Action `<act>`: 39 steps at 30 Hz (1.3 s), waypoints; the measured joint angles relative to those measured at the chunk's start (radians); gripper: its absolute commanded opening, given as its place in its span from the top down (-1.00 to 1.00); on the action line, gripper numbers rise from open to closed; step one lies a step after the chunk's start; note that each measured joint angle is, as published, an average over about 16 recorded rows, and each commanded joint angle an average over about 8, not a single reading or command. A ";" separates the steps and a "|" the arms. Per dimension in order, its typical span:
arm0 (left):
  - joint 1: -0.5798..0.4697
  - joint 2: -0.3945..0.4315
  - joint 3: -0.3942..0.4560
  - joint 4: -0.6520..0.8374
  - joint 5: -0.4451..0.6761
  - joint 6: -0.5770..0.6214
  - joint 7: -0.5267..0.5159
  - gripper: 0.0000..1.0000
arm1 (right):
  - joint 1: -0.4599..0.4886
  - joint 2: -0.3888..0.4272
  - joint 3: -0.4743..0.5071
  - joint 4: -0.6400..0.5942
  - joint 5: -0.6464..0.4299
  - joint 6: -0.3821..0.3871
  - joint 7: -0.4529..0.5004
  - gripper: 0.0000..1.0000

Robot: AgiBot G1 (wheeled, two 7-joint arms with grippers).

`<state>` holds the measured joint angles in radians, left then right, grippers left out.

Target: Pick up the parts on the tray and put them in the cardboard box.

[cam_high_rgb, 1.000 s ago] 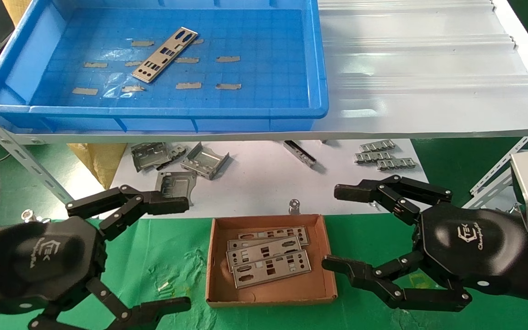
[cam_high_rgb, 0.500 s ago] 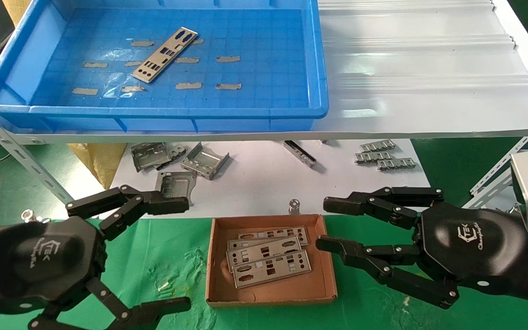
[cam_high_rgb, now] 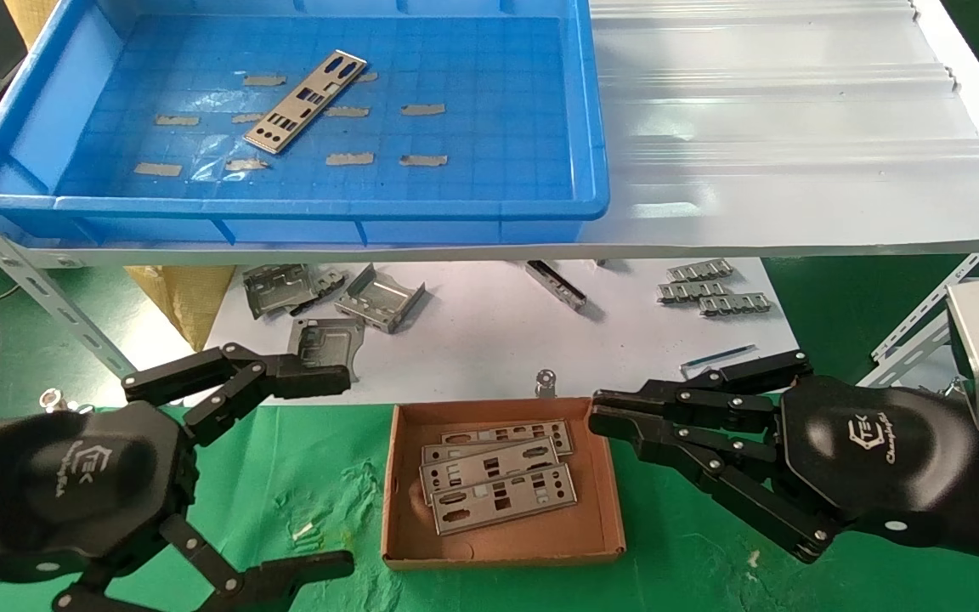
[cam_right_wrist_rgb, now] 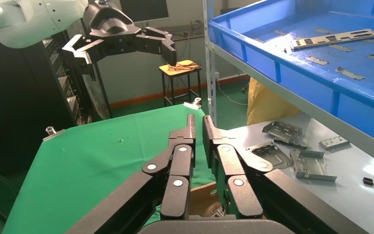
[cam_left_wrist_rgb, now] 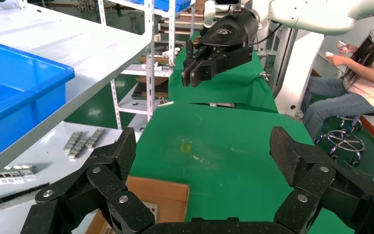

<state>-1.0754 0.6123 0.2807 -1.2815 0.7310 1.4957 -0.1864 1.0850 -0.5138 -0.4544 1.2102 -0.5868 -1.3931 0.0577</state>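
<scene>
The remaining part lies diagonally in the tray, far ahead of the wide-spread left gripper, nearer it than the empty, pressed-together right gripper.

A green cloth covered the bench. A white corrugated sheet lay on a metal rack. A seated person and a stool were behind.

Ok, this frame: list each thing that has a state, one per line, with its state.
Left tool: open, empty, beside the cardboard box.
Right tool: shut, empty, at the box's far right corner.
Cardboard box: open-topped, holding four stacked plates.
Tray: on the shelf, one plate left, lying flat.
Brackets: loose on the white sheet.
</scene>
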 measured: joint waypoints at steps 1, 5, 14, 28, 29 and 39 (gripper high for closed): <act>0.000 0.000 0.000 0.000 0.000 0.000 0.000 -1.00 | 0.000 0.000 0.000 0.000 0.000 0.000 0.000 1.00; 0.000 0.000 0.000 0.000 0.000 0.000 0.000 -1.00 | 0.000 0.000 0.000 0.000 0.000 0.000 0.000 1.00; 0.000 0.000 0.000 0.000 0.000 0.000 0.000 -1.00 | 0.000 0.000 0.000 0.000 0.000 0.000 0.000 1.00; -0.114 0.034 0.021 0.044 0.055 -0.012 -0.023 -1.00 | 0.000 0.000 0.000 0.000 0.000 0.000 0.000 1.00; -0.139 0.043 0.027 0.059 0.069 -0.013 -0.026 -1.00 | 0.000 0.000 0.000 0.000 0.000 0.000 0.000 1.00; -0.509 0.218 0.126 0.404 0.330 -0.120 0.013 -1.00 | 0.000 0.000 0.000 0.000 0.000 0.000 0.000 0.93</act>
<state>-1.5845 0.8304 0.4066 -0.8770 1.0610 1.3760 -0.1730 1.0850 -0.5138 -0.4544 1.2103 -0.5868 -1.3931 0.0577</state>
